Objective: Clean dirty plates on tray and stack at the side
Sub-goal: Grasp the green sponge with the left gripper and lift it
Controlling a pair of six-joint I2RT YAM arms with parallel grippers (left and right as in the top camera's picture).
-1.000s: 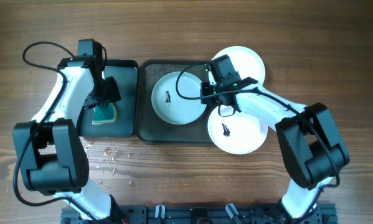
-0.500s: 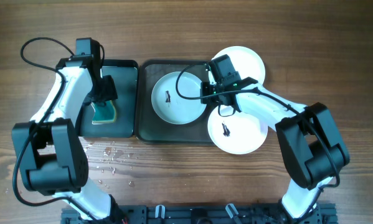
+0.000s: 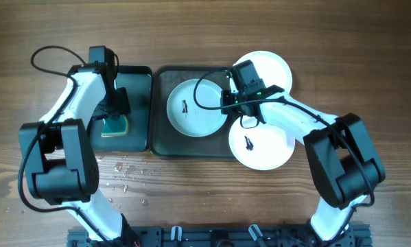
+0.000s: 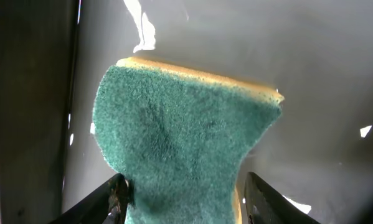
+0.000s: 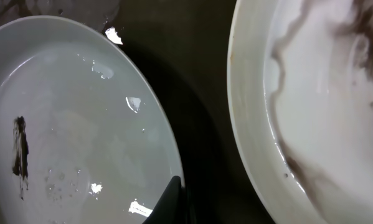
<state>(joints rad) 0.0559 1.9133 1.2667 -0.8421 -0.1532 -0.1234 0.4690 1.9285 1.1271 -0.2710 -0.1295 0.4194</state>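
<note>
Water drops [image 3: 123, 171] lie scattered toward the near left corner. Right of centre, nearest the near edge, the near plate [image 3: 262, 143] overlaps the tray's [image 3: 160, 140] near right corner. Its dark smudge still shows, so it awaits cleaning.

Farther in on the left, the sponge [image 3: 114, 125] lies in the narrow tray [image 3: 138, 103], which touches the big tray's left side. The left gripper [image 4: 185, 202] is down over the sponge with a finger on either side, the left one touching it. This looks like a pick-up of the cleaning tool. Whether the fingers have clamped I cannot tell.

The tray sits mid-worktop, nearer the far edge, and the middle plate [image 3: 195, 108], also smudged, rests in it. The right gripper [image 3: 228, 103] sits at that plate's right rim, with one dark fingertip [image 5: 170, 198] showing over the rim. It is probably steadying the plate for wiping, but I cannot tell whether it is pinching the rim. The far plate [image 3: 267, 65] lies toward the far edge at the tray's far right corner, partly under the right arm.

Compared with half a second ago, the left arm's near link has swung toward the middle and its gripper has edged nearer the sponge. The sponge, the plates and the right arm have not moved.
</note>
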